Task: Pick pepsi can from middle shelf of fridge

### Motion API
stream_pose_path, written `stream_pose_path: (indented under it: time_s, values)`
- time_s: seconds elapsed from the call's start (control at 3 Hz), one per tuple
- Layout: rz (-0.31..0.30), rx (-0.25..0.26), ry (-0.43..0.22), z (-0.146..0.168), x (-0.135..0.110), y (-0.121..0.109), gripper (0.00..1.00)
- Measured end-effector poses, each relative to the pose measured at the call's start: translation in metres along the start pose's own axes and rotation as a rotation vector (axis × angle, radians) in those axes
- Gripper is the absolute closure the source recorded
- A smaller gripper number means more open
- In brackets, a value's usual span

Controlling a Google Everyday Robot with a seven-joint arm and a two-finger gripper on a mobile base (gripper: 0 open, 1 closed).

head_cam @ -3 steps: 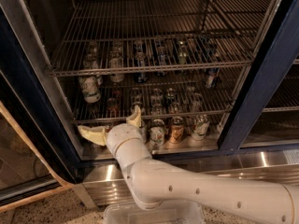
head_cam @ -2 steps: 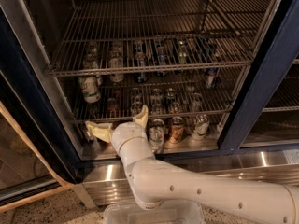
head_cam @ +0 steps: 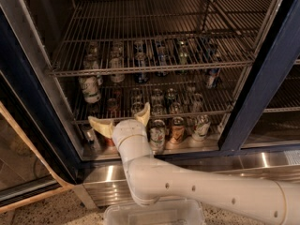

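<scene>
The fridge (head_cam: 265,90) stands open, with a dark blue frame and wire racks. The middle shelf (head_cam: 211,110) is a wire rack holding several cans. A dark blue can, likely the pepsi can (head_cam: 212,77), stands at its right side. Other dark cans stand further back, partly hidden by the rack above. My gripper (head_cam: 123,118) is open and empty, with its pale fingers (head_cam: 143,113) spread. It is at the front bar of the middle shelf, left of centre and well left of the blue can.
A white-and-green can (head_cam: 90,89) stands on the left of the middle shelf. Several cans (head_cam: 177,129) stand on the fridge floor beside my wrist. The open door frame (head_cam: 28,121) is at the left. A clear plastic bin (head_cam: 154,214) sits below my arm.
My gripper has shifted right, toward the front bar of the middle shelf. Its fingers stay open. The cans have not moved.
</scene>
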State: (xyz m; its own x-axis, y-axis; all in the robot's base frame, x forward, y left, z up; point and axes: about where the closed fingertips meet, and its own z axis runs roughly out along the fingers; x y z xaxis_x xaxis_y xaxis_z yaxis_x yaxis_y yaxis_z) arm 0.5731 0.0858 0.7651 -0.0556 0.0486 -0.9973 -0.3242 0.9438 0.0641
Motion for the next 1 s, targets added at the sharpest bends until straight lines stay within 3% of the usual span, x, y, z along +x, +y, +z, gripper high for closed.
stream_pose_path:
  time_s: [0.33, 1.0]
  values:
    - [-0.004, 0.096, -0.041, 0.018, -0.004, -0.023, 0.00]
    - [-0.055, 0.172, -0.070, 0.052, -0.001, -0.057, 0.00]
